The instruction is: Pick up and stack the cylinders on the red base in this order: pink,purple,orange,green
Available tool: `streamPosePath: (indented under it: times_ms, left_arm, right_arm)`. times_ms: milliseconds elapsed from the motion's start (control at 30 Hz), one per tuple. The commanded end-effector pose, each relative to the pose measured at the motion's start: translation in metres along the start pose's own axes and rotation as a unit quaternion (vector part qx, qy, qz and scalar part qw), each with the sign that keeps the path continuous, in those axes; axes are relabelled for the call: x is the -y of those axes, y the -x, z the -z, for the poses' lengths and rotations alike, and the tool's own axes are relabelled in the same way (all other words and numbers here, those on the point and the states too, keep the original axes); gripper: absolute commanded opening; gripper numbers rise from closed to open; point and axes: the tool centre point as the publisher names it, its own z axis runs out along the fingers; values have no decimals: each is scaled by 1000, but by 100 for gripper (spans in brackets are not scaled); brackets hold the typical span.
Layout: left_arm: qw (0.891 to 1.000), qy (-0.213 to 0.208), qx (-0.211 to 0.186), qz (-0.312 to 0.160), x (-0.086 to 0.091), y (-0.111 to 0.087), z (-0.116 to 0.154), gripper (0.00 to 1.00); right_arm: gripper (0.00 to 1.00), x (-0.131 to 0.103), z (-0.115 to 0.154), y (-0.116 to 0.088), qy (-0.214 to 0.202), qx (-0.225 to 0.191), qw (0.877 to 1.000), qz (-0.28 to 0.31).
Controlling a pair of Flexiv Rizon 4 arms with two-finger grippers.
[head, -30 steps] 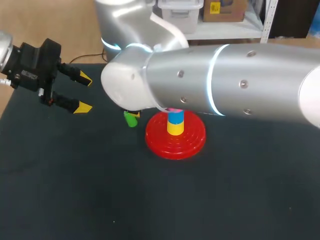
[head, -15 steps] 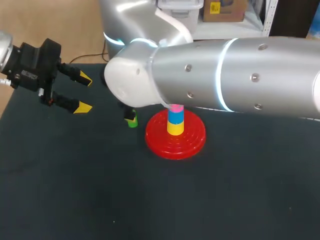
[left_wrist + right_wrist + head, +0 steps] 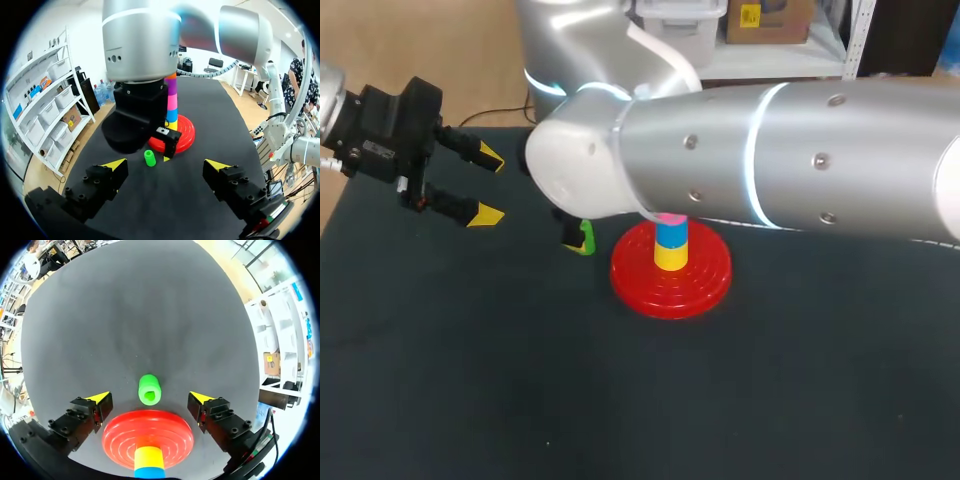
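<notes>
seems we're on the last piece: green cylinder (image 3: 149, 389) stands on the table (image 3: 125, 315) just beside the red base (image 3: 120, 432). right claw (image 3: 150, 397) hangs over it wide open, empty, next it should drop and pinch

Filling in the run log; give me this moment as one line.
green cylinder: beside red base, not gripped | right end effector: open, over it | left end effector: open, empty

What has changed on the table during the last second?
The right arm shifted slightly above the green cylinder; the right gripper is open and has grasped nothing. The green cylinder went from tilted to upright; the stack on the red base and the left gripper stayed in place.
</notes>
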Motion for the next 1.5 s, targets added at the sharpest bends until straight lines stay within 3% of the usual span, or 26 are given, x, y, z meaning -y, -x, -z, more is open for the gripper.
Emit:
streamPosePath:
  times_ms: [33, 1133, 1167, 1200, 1300, 1333, 1500]
  left_arm:
    - [1000, 1, 1, -1, 1, -1, 0, 100]
    - [1000, 1, 1, -1, 1, -1, 0, 100]
    - [1000, 1, 1, -1, 1, -1, 0, 100]
    - [1000, 1, 1, -1, 1, -1, 0, 100]
    - [1000, 1, 1, -1, 1, -1, 0, 100]
    - [1000, 1, 1, -1, 1, -1, 0, 100]
    - [1000, 1, 1, -1, 1, -1, 0, 100]
  right_arm:
    - [100, 2, -1, 5, 3, -2, 1000, 0]
    - [100, 5, -9, 2, 4, -7, 1000, -8]
    - [94, 5, -9, 2, 5, -7, 1000, -7]
    - [54, 5, -9, 2, 6, -7, 1000, -7]
    - [23, 4, -9, 2, 8, -7, 1000, -5]
    - [0, 4, -9, 2, 9, -8, 1000, -5]
    - [0, 3, -10, 2, 10, -9, 1000, -4]
